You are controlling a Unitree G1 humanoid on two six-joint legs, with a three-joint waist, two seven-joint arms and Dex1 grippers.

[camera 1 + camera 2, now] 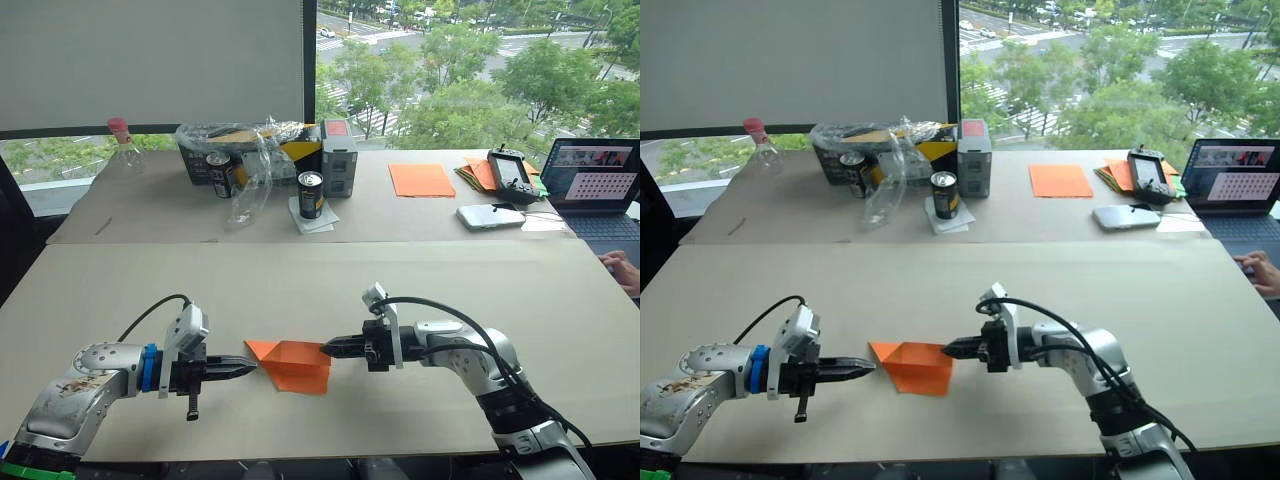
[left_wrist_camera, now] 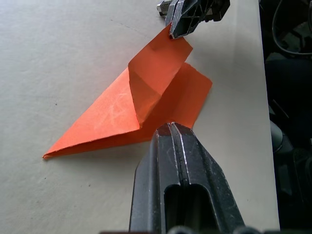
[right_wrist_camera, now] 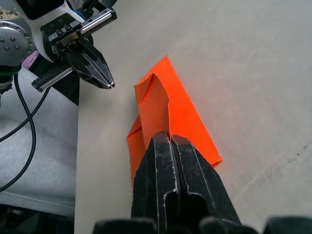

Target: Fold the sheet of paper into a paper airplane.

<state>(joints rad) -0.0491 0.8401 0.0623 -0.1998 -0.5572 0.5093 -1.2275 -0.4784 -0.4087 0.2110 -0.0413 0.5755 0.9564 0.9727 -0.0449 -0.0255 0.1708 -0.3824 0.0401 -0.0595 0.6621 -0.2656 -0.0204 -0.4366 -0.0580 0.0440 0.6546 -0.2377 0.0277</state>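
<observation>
Paper (image 1: 292, 364), orange and part-folded into a wedge, lies on the table (image 1: 420, 280) between your grippers; right gripper (image 1: 328, 348) pinches its raised flap, left gripper (image 1: 250, 367) closed just beside it. Mid-fold: next, flatten that flap

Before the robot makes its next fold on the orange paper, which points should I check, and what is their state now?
1. Right gripper holds the sheet of paper: ok, fingers shut on its raised flap in the left wrist view.
2. Left gripper grips the paper: not ok, shut, tip beside the edge.
3. Paper lies flat: not ok, one flap lifted.
4. Existing creases sharp: cannot tell.
5. Paper rests on the table, away from the edges: ok.
</observation>
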